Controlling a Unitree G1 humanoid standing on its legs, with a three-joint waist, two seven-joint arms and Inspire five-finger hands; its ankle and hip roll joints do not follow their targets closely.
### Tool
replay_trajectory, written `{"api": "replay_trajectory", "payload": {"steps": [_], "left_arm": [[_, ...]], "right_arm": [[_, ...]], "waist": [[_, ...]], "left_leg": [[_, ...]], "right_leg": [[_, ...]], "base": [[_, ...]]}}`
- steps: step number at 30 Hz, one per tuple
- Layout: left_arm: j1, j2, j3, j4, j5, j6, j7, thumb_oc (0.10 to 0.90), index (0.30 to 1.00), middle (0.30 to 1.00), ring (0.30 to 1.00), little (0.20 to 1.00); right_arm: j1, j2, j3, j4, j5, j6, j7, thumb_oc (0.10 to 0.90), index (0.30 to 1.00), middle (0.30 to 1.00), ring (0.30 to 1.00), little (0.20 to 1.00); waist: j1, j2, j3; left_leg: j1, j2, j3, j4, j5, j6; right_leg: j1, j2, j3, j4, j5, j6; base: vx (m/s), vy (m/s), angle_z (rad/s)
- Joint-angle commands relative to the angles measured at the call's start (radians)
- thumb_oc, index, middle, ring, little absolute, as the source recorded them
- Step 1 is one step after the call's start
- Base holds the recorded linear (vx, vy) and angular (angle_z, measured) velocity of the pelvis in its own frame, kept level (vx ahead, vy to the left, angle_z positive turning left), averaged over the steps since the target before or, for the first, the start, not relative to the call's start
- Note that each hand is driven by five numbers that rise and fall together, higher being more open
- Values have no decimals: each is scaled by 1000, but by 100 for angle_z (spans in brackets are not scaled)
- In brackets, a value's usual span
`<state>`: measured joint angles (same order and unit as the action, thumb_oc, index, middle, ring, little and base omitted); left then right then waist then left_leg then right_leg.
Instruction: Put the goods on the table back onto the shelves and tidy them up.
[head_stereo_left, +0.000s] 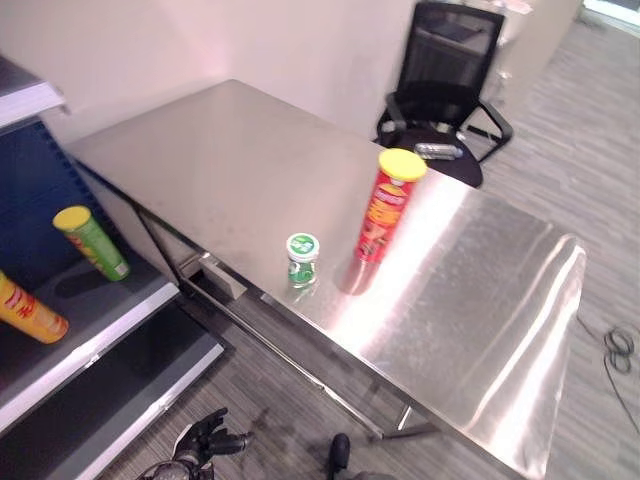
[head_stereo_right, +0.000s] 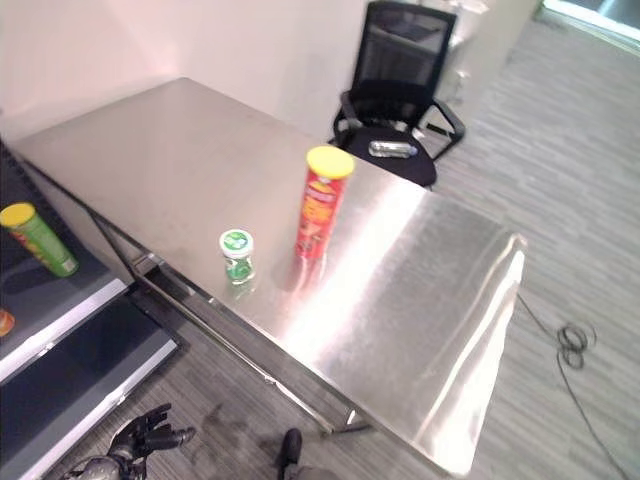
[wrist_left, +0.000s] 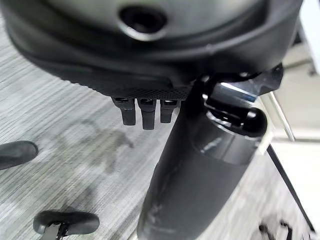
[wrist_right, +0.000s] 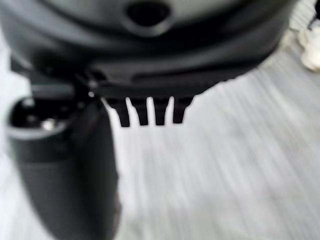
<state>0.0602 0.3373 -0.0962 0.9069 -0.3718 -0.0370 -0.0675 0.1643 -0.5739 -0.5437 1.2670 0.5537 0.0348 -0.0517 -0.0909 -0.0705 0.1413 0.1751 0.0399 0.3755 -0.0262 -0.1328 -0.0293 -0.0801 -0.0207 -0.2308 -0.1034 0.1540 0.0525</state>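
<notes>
On the steel table (head_stereo_left: 470, 300): a red crisp tube (head_stereo_left: 388, 205) with yellow lid, upright; a small green-lidded jar (head_stereo_left: 302, 259) just beside it. Shelf (head_stereo_left: 95, 330) at left holds a green tube (head_stereo_left: 92, 242) and an orange one (head_stereo_left: 28, 312) (both upright). Left hand (head_stereo_left: 205, 440) low over the floor, fingers relaxed, empty. Right hand (wrist_right: 150, 111) blurred, seemingly straight-fingered, holding nothing.
</notes>
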Motion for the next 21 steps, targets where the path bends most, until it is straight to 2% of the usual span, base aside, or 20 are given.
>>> {"api": "replay_trajectory", "payload": {"steps": [1,2,3,7,8,11,13,15,18,21], "left_arm": [[-26,11,19,-57,-11,-67,11,800,900,900,900,900],[-26,5,24,-44,-6,-72,18,800,900,900,900,900],[-28,-2,20,-38,-3,-76,21,800,900,900,900,900],[-26,-9,17,-9,28,-75,14,800,900,900,900,900],[-13,-7,13,-11,43,-73,-3,800,900,900,900,900],[-3,-2,10,-16,55,-73,-22,800,900,900,900,900],[19,2,4,-24,71,-68,-53,800,900,900,900,900],[21,2,2,-22,73,-68,-59,800,900,900,900,900],[42,-1,1,-29,86,-67,-77,800,900,900,900,900],[54,-4,3,-27,89,-68,-84,800,900,900,900,900]], "right_arm": [[55,-48,-87,-326,42,-182,-180,800,900,900,900,900],[39,-69,-129,-477,80,-230,-187,800,900,900,900,900],[28,-77,-135,-532,81,-266,-196,800,900,900,900,900],[-41,-100,-164,-936,138,-390,-139,800,900,900,900,900],[-85,-120,-126,-1106,164,-419,-74,800,900,900,900,900],[-121,-152,-73,-1268,174,-418,10,800,900,900,900,900],[-155,-143,-28,-1389,245,-409,94,800,900,900,900,900],[-164,-141,-10,-1421,265,-398,117,800,900,900,900,900],[-169,-140,53,-1533,316,-356,213,800,900,900,900,900],[-157,-152,74,-1562,338,-326,249,800,900,900,900,900]], "waist": [[2,-2,4],[-8,0,0],[-14,2,0],[-24,4,-3],[-19,4,-5],[-12,2,-5],[1,1,-9],[5,1,-12],[23,5,-14],[25,7,-16]], "left_leg": [[-36,10,-1,-61,78,-8],[-30,10,7,-61,74,-7],[-24,11,11,-61,67,-7],[-18,11,24,-61,67,-7],[-16,10,23,-61,68,-8],[-14,11,19,-61,66,-10],[-18,10,11,-61,72,-11],[-20,8,8,-61,73,-12],[-21,7,0,-61,76,-14],[-22,6,-3,-61,78,-15]], "right_leg": [[98,-116,-12,16,-25,193],[97,-115,-4,16,-25,194],[100,-113,0,16,-27,195],[98,-115,6,16,-22,194],[101,-118,-1,17,-22,193],[105,-119,-8,18,-25,193],[112,-128,-29,16,-21,190],[112,-130,-36,17,-21,188],[121,-137,-57,18,-22,184],[124,-139,-63,17,-23,183]], "base": [[3,41,-13],[5,35,-17],[-2,44,-32],[-6,14,-22],[-27,-13,-16],[-10,-9,2],[-14,-9,12],[-1,-5,26],[-3,-11,29],[-11,-8,12]]}}
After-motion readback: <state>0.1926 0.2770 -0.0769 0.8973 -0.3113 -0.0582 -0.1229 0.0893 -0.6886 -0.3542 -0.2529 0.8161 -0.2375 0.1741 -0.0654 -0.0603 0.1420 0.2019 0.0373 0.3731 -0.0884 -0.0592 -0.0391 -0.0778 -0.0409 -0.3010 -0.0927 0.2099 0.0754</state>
